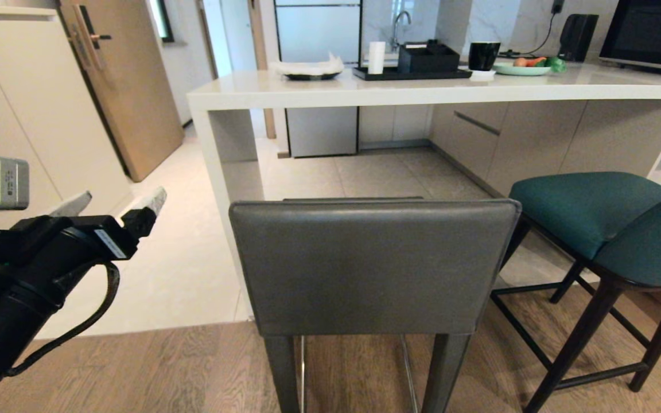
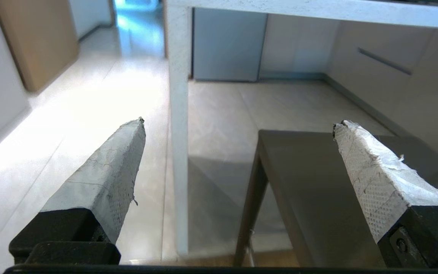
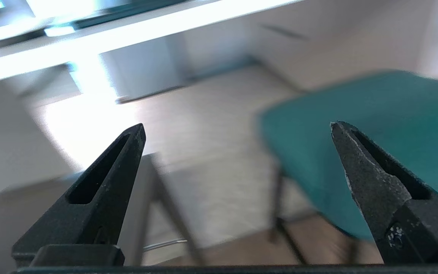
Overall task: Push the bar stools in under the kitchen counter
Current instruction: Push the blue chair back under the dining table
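Kitchen counter (image 1: pixel 422 89) ahead, grey stool (image 1: pixel 373 267) right of left end effector (image 1: pixel 115 205) — fingers wide, empty

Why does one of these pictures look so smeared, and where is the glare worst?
Right wrist view: motion blur smears the teal stool and the kitchen counter, whose edge is blown out white. Left wrist view: sharp, though bright glare washes out the floor tiles beside the grey stool. Head view: evenly lit and crisp, with straight edges slightly bowed towards the borders.

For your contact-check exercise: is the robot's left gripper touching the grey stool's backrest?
Apart. In the head view the left gripper, fingers open, hangs left of the grey stool with bare floor between them.
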Available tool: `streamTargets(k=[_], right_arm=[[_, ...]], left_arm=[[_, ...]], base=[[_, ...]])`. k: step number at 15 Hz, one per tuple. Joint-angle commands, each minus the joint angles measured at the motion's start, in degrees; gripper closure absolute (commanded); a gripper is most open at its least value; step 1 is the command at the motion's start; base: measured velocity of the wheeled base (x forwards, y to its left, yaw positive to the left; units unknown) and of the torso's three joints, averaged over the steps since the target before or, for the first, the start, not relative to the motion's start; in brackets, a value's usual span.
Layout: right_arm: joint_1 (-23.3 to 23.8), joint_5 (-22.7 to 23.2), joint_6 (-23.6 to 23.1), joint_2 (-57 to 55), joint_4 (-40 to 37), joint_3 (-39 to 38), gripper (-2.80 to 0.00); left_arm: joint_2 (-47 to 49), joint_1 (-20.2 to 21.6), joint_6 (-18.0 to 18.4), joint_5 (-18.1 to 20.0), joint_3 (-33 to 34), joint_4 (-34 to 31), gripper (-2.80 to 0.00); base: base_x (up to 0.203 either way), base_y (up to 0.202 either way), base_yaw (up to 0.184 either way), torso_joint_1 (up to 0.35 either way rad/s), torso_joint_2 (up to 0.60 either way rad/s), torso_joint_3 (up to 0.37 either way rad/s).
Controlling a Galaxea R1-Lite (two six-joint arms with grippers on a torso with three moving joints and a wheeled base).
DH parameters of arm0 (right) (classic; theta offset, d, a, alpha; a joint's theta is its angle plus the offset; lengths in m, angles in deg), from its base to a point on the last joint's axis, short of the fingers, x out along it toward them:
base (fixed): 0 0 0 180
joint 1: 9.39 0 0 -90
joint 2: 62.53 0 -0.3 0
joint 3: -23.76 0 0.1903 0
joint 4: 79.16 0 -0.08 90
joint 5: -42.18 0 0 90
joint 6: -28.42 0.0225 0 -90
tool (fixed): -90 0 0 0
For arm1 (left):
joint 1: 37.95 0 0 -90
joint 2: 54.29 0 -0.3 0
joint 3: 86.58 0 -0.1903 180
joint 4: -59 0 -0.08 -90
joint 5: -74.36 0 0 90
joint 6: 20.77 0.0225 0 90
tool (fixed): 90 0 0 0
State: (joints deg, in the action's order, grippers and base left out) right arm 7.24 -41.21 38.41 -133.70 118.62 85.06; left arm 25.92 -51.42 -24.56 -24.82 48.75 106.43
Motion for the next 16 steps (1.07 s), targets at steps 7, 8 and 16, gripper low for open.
streamTargets(k=[7,8,16], right_arm=[[-10.2,1.9,-0.6,27.7,-18.2,1.4,-2.8],[-10.8,5.3,0.6,31.1,-23.3,1.6,-2.8],[-12.1,12.1,1.3,52.0,-45.2,1.3,-2.8]], left_arm=[[-34.1,-1.6,-1.5,-2.0,-4.3,-34.8,-2.8],[-36.9,1.0,0.1,-2.0,-3.4,-35.1,-2.8],[-56.3,11.6,5.6,2.0,7.3,-37.4,-2.8]], base=[[0.0,0.0,0.0,0.0,0.0,0.0],[0.0,0.0,0.0,0.0,0.0,0.0],[0.0,0.0,0.0,0.0,0.0,0.0]])
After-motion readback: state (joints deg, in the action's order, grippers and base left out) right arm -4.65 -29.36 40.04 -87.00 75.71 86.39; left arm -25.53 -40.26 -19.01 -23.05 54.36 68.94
